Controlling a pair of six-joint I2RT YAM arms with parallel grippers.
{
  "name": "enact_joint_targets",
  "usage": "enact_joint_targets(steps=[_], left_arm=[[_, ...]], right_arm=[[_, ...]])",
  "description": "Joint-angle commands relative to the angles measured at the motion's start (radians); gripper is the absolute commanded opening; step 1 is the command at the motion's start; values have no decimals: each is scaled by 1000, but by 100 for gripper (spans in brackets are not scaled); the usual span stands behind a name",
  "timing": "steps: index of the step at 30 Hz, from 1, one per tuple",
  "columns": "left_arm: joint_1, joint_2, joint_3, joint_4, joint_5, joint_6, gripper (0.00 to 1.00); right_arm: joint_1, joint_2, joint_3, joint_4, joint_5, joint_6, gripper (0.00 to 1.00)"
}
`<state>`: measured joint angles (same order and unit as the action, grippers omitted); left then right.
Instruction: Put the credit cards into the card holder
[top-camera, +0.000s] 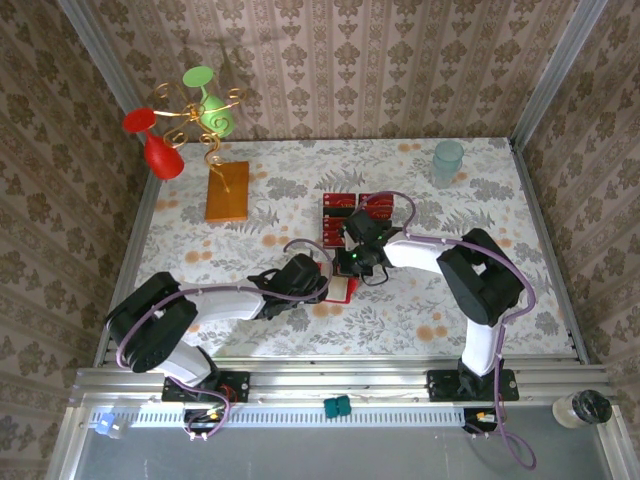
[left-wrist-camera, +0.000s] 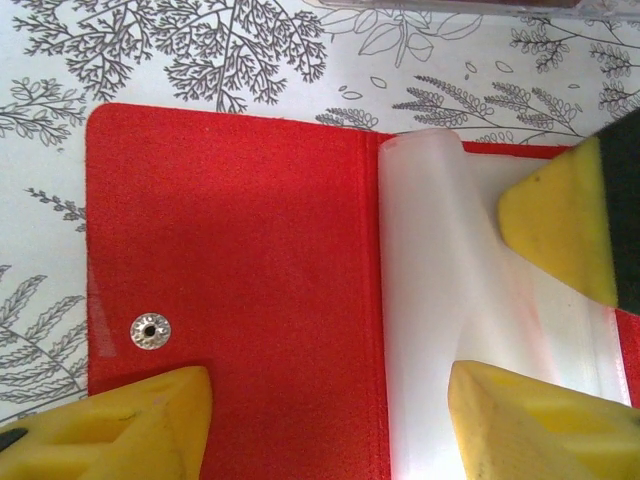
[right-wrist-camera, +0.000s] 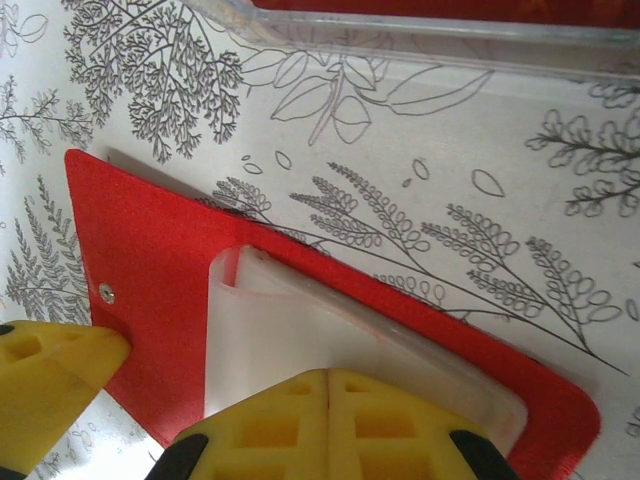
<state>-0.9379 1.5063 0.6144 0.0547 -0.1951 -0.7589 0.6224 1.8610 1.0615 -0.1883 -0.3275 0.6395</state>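
Note:
The card holder (left-wrist-camera: 240, 250) lies open on the table, red flap with a metal snap on the left, pale clear pocket (left-wrist-camera: 450, 300) on the right. My left gripper (left-wrist-camera: 330, 420) hovers open right over it, one yellow finger above the flap, the other above the pocket, nothing between them. My right gripper (right-wrist-camera: 330, 400) is shut, its joined tips resting on the clear pocket (right-wrist-camera: 290, 330). The top view shows both grippers, left (top-camera: 322, 278) and right (top-camera: 350, 265), meeting over the holder (top-camera: 342, 290). The credit cards (top-camera: 340, 212) lie just behind, red with gold marks.
An orange-brown slab (top-camera: 227, 190) lies at the back left, beside a gold stand with a red glass (top-camera: 160, 150) and a green glass (top-camera: 212, 110). A pale blue cup (top-camera: 447, 160) stands at the back right. A clear tray edge (right-wrist-camera: 420, 35) runs just beyond the holder.

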Motion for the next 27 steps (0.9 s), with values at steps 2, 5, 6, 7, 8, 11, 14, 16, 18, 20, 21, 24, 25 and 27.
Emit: enact_joint_targets(steps=[2,5,6,7,8,11,14,16,18,20,21,24,25,27], left_arm=[[-13,-16,-2,11,-20,29,65],[-19,-32,-10,31,-26,36,65],[-20,-38,-14,41,-29,39,65],[-22,-45,-19,51,-32,40,65],[-23,-51,-25,60,-34,42,65],[-28,-69,-42,86,-39,47,66],[-32,-77,-50,99,-38,54,67],[-32,-65,-44,91,-34,56,67],[-30,-47,-38,83,-30,57,67],[-32,-28,-36,80,-27,56,66],[-32,-19,-36,77,-26,54,65],[-32,4,-30,58,-28,48,59],[-31,11,-28,53,-27,45,57],[-32,19,-27,50,-27,43,53]], right_arm=[[11,27,5,-19,-13,19,3],[12,25,2,-16,-12,19,3],[13,24,-1,-16,-12,21,3],[12,23,-2,-13,-13,22,3],[13,24,-2,-12,-13,22,3],[13,22,-7,-8,-16,23,3],[13,23,-9,-7,-14,25,3],[13,22,-11,-3,-16,26,3],[12,23,-12,2,-16,28,3],[13,21,-13,4,-20,32,3],[13,22,-14,5,-19,33,3],[13,17,-11,7,-24,38,3],[13,16,-9,8,-25,39,3],[12,11,-5,6,-27,41,3]])
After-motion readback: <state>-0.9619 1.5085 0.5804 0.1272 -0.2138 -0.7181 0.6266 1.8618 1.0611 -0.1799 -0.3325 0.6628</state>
